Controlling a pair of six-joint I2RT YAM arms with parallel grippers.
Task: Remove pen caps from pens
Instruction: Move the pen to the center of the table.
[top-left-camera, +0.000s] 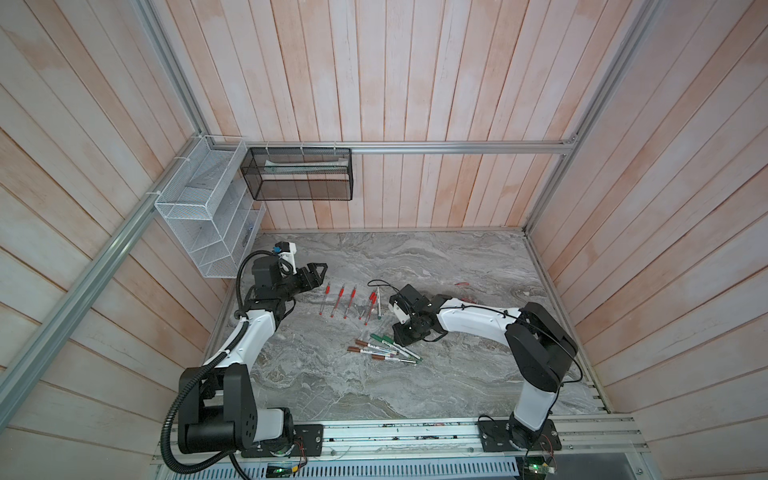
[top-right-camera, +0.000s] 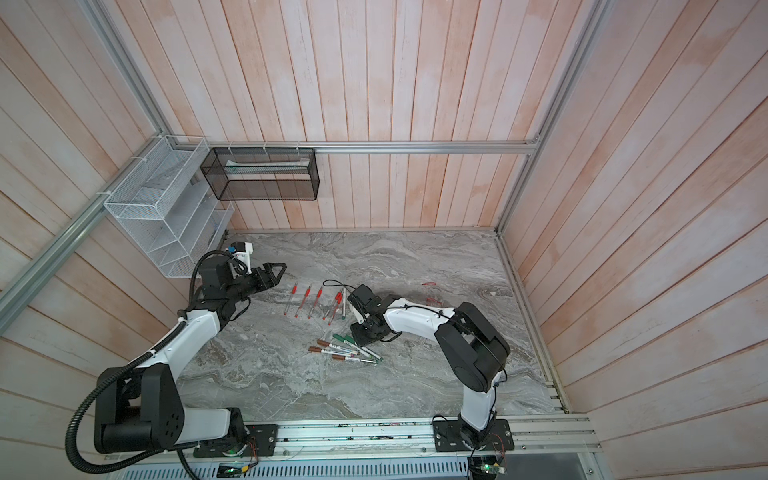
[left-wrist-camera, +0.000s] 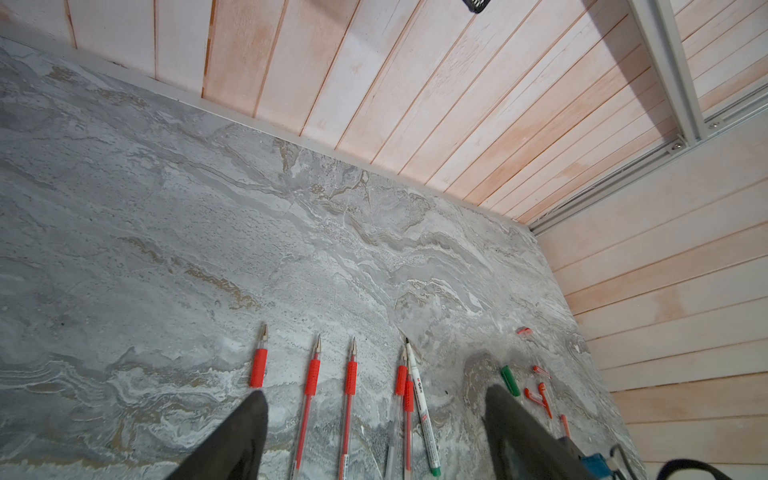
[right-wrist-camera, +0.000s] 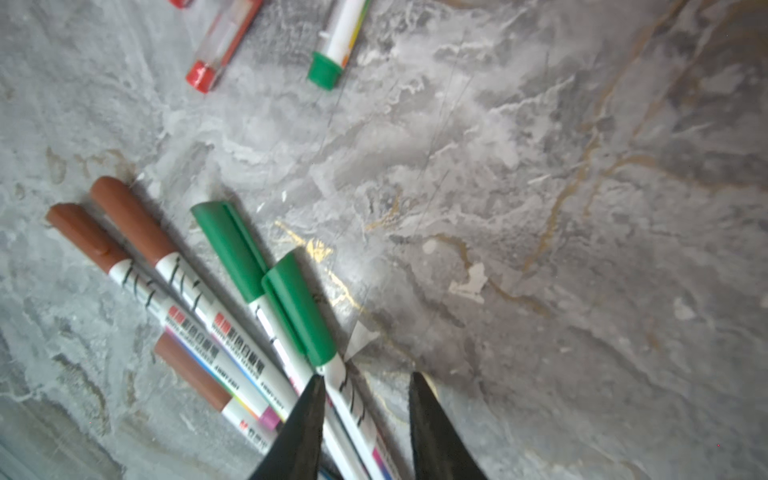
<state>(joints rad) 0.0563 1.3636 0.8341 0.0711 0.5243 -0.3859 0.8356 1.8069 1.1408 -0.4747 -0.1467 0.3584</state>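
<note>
Pens (top-left-camera: 374, 352) at six o'clock of table (top-left-camera: 457, 257) centre: straddling one green marker (right-wrist-camera: 299, 307) barrel, right gripper (right-wrist-camera: 365, 378) fingers slightly apart, unclamped, likely for pinning; holding left gripper (left-wrist-camera: 376, 390) spread wide, empty, at ten o'clock, presumably for cap-pulling.

You get soft, even light across the table (top-left-camera: 457, 266), shadows faint. Wall planks (top-left-camera: 374, 83) behind the table bow at both top views' edges; pens (right-wrist-camera: 232, 340) on it blur in the right wrist view.

Left arm (top-left-camera: 253, 332) and right arm (top-left-camera: 469, 316): white shells, black joints, black tapered jaws; ribbed black hose (top-left-camera: 165, 436) at left base.
</note>
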